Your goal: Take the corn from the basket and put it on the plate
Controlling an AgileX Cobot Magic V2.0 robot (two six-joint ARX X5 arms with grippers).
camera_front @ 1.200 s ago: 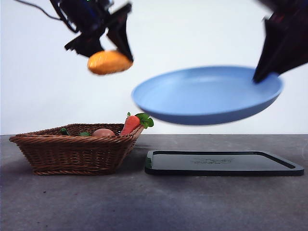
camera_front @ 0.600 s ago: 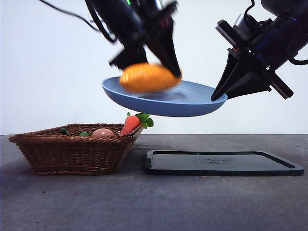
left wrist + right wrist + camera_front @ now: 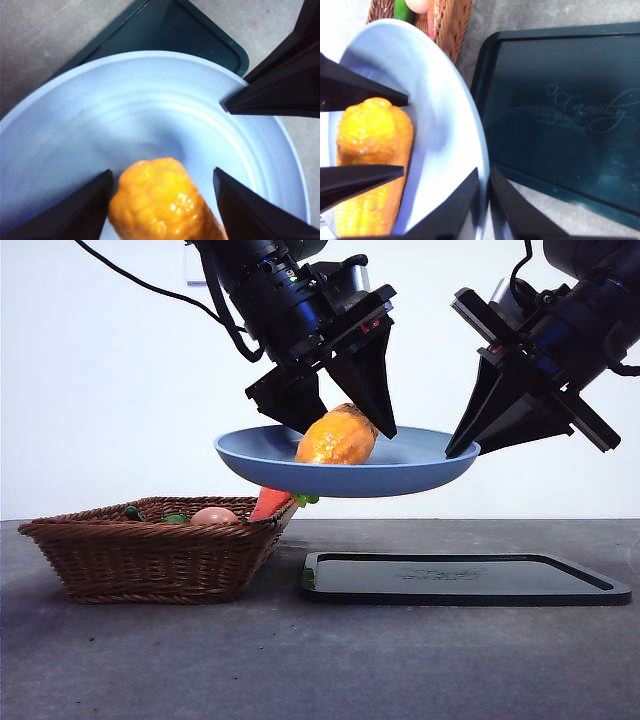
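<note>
The orange-yellow corn [image 3: 337, 436] lies tilted in the light-blue plate [image 3: 400, 476], which hangs in the air above the table. My left gripper [image 3: 345, 428] straddles the corn from above, open. In the left wrist view the corn [image 3: 160, 200] touches one jaw and a thin gap shows at the other. My right gripper [image 3: 451, 451] is shut on the plate's right rim [image 3: 479, 150] and holds it up. The right wrist view shows the corn [image 3: 370, 150] inside the plate. The wicker basket [image 3: 150, 550] stands at the left on the table.
A red-orange carrot [image 3: 268, 504] with green leaves and a peach egg-like ball [image 3: 215, 515] lie in the basket. A flat black tray [image 3: 460, 580] sits on the table below the plate, right of the basket.
The corn came across from above the basket and down into the plate. The plate shifted left toward it and levelled. The left jaws now stand slightly wider around the corn.
</note>
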